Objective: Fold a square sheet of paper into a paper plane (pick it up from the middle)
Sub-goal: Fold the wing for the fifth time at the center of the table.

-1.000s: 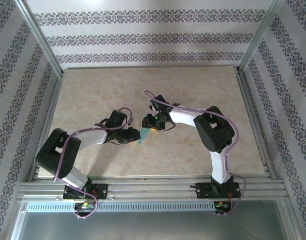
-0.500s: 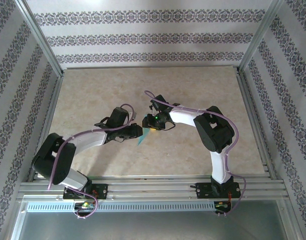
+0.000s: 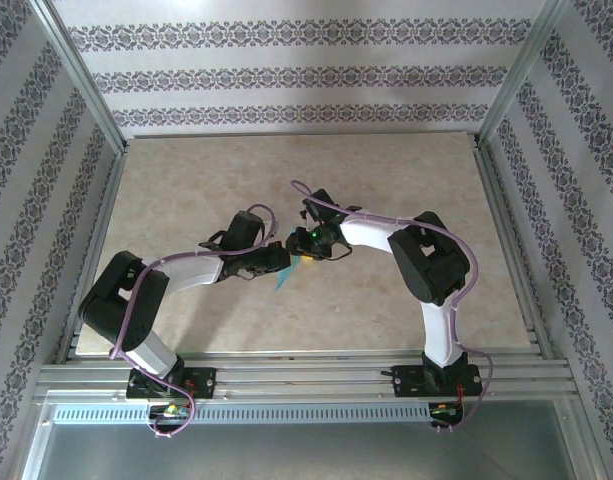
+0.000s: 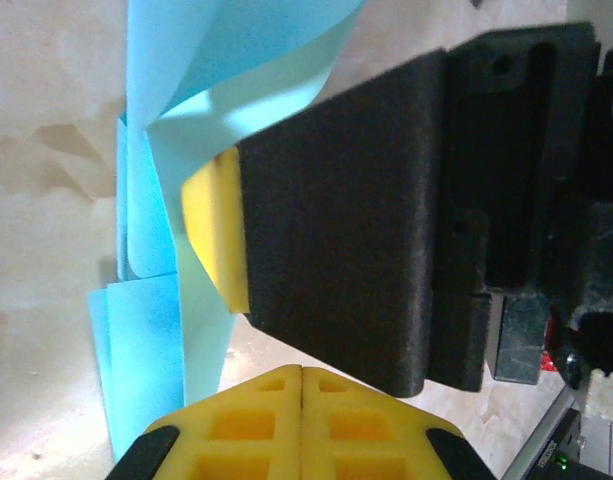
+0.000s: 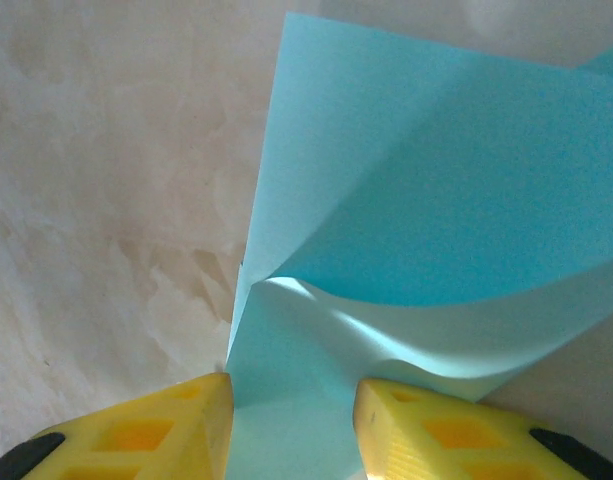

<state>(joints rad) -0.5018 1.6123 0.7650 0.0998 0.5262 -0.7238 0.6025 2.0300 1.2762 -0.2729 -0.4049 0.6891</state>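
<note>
paper [image 5: 406, 200] looks turquoise, creased, one flap curling.

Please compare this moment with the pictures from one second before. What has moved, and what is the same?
The left gripper moved to the right and a little away from the arm bases. It is now closer to the blue paper and the right gripper, and it covers more of the paper in the top view. The right arm kept its place. No new grasp or release can be seen.

The paper sheet [image 5: 416, 190] is matt, the table [image 5: 96, 180] smooth.
</note>
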